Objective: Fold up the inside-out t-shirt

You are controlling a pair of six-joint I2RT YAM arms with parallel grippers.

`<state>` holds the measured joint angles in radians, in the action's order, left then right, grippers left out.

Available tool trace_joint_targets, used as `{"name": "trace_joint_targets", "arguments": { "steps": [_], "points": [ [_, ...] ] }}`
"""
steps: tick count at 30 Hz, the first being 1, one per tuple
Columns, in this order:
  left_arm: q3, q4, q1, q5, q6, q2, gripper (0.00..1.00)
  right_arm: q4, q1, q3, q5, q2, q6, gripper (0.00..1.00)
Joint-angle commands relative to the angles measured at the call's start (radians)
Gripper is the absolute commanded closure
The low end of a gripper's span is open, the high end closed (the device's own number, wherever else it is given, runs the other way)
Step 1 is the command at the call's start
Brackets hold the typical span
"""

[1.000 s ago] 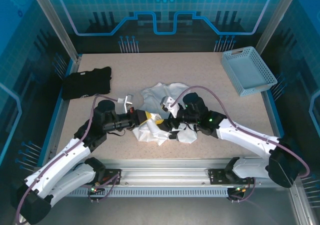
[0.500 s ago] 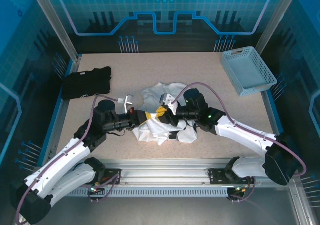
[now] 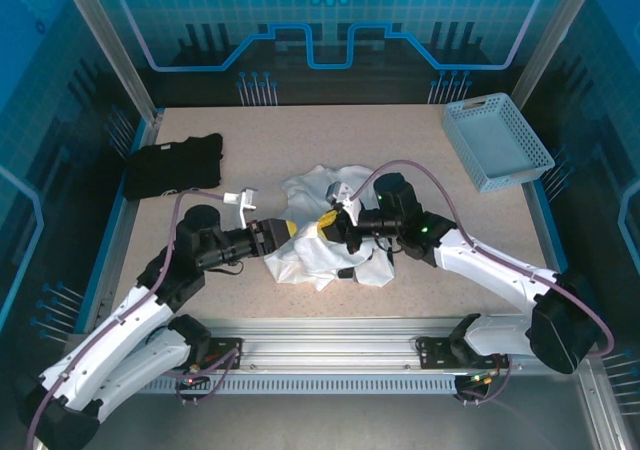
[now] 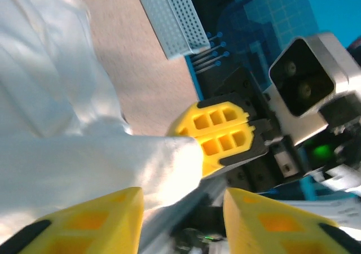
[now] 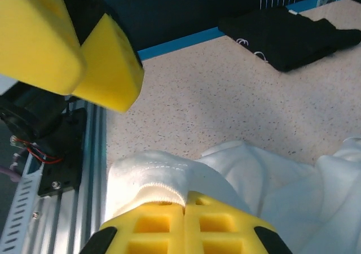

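Note:
The white inside-out t-shirt [image 3: 318,258] lies crumpled at the table's middle. My right gripper [image 3: 329,223] is shut on a stitched hem of it, and the right wrist view shows that hem [image 5: 152,178] pinched between its yellow pads [image 5: 169,226] well above the table. My left gripper [image 3: 284,233] stands open a little to the left, facing the right one. In the left wrist view its yellow fingers [image 4: 84,226] spread wide, with the held cloth [image 4: 113,163] and the right gripper's pads [image 4: 217,135] just ahead. The neck label and yellow patch are hidden.
A folded black garment [image 3: 172,166] lies at the back left. A pale blue basket [image 3: 496,142] stands at the back right. Bare speckled tabletop [image 3: 350,140] stretches behind the shirt. A metal rail [image 3: 330,355] runs along the near edge.
My left gripper has drawn back slightly to the left and now stands open, apart from the right gripper. The right gripper has risen slightly, closing its pinch on the hem.

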<state>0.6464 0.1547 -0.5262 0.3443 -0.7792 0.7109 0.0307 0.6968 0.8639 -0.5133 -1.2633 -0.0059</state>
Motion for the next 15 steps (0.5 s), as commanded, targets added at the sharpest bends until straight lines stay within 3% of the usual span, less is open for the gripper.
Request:
{"name": "trace_joint_targets", "arguments": {
  "steps": [1,3,9,15],
  "points": [
    [0.074,0.065,0.002,-0.116,0.342,-0.03,0.48,-0.094,-0.03,0.087,-0.092,0.002,0.068,1.0],
    [0.099,0.067,0.001,-0.126,0.467,-0.044,0.44,-0.159,-0.044,0.12,-0.106,-0.002,0.077,1.0],
    [0.171,0.127,-0.033,0.003,0.773,-0.016,0.38,-0.286,-0.098,0.205,-0.17,-0.032,0.125,1.0],
    [0.24,0.202,-0.201,-0.16,1.106,0.09,0.35,-0.285,-0.116,0.23,-0.223,-0.056,0.184,1.0]
  ]
}}
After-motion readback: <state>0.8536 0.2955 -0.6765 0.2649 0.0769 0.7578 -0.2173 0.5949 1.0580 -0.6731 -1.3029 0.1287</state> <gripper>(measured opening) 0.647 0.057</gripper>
